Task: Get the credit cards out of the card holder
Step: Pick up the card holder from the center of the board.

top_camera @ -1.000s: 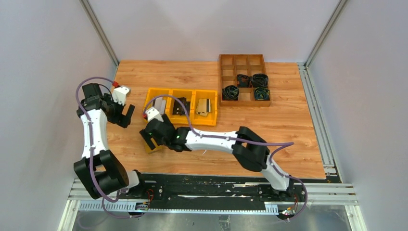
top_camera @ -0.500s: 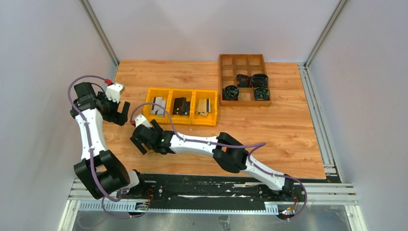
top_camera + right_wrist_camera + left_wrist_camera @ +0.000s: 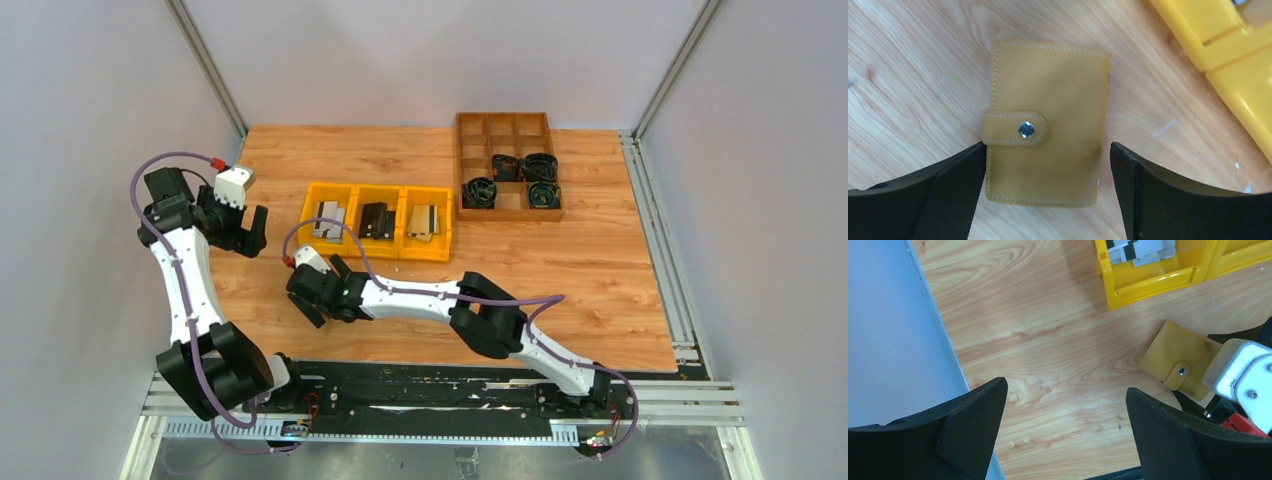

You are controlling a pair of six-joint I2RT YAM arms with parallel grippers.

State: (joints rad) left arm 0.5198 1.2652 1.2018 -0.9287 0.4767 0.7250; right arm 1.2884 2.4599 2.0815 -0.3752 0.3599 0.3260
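Note:
The card holder (image 3: 1045,122) is a mustard-tan wallet, closed by a snap strap, lying flat on the wooden table. It also shows in the left wrist view (image 3: 1175,360). My right gripper (image 3: 1047,150) is open and straddles it; the left finger touches its edge and the right finger stands a little apart. In the top view the right gripper (image 3: 315,298) hides the holder. The credit cards (image 3: 330,218) lie in the yellow bin: silver-grey, black (image 3: 375,220) and beige (image 3: 425,220) stacks. My left gripper (image 3: 250,232) is open and empty over bare table (image 3: 1065,387).
The yellow three-part bin (image 3: 376,250) stands just behind the right gripper; its corner shows in the right wrist view (image 3: 1228,55). A brown wooden grid tray (image 3: 505,205) with black coiled items is at the back right. The left wall (image 3: 893,340) is close to the left gripper.
My right gripper swung left, then came back a little right, and is now over the holder. My left gripper rose a little at the far left.

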